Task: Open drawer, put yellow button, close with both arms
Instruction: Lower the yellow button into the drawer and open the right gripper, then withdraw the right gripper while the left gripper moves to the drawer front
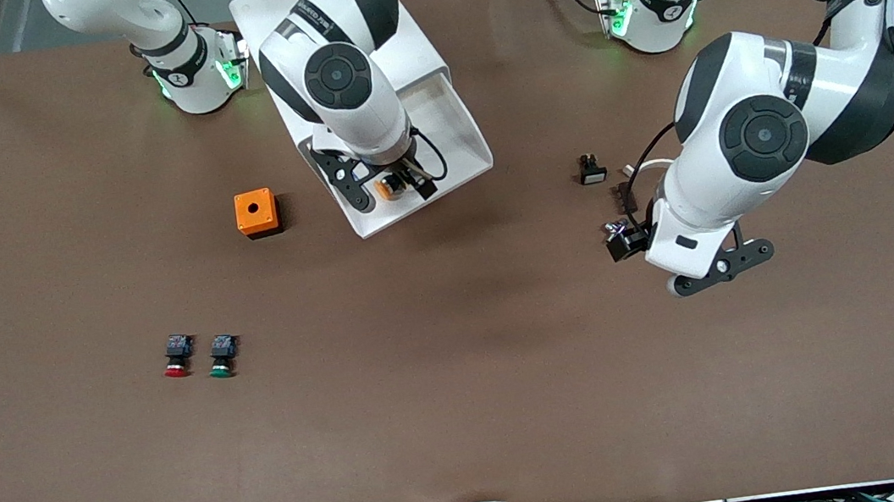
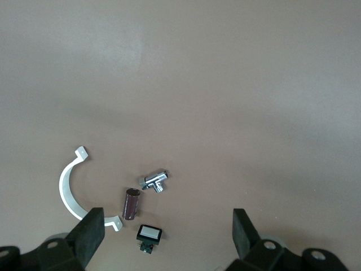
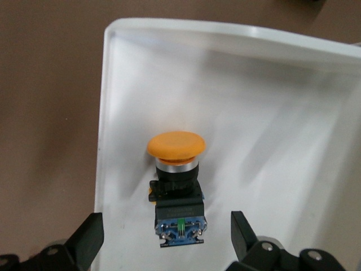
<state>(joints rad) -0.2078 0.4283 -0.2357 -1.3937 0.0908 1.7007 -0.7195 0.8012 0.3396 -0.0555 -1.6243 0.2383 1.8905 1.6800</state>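
The yellow button [image 3: 176, 186] is lying on its side in the drawer [image 3: 293, 101], out on the floor of the tray, clear of the side walls and the front lip. So the drop-off part looks done to me.

The right gripper [image 1: 386, 185] is over that spot with its fingers spread, one either side of the button and not touching it. Main risk as I see it: if that arm moves sideways instead of straight up, a finger could clip the cap and knock the button along the tray or over the low lip. The button is round-capped, so I'd guess it rolls easily.

The drawer sticks well out of the cabinet [image 1: 272, 8], so closing is what's left. A hard or off-centre shove from only one arm could skew it in the runners or bounce the button around.

The left gripper [image 2: 169, 231] waits, spread wide, over small clutter at its own end of the table: a white curved clip [image 2: 70, 189], a chrome fitting [image 2: 153, 180], a dark cylinder [image 2: 131, 204] and a small white-capped switch [image 2: 149, 234]. Swinging low from there could scatter those.

The orange cube [image 1: 255, 212], the red button [image 1: 177, 357] and the green button [image 1: 222, 355] lie well apart from all this.
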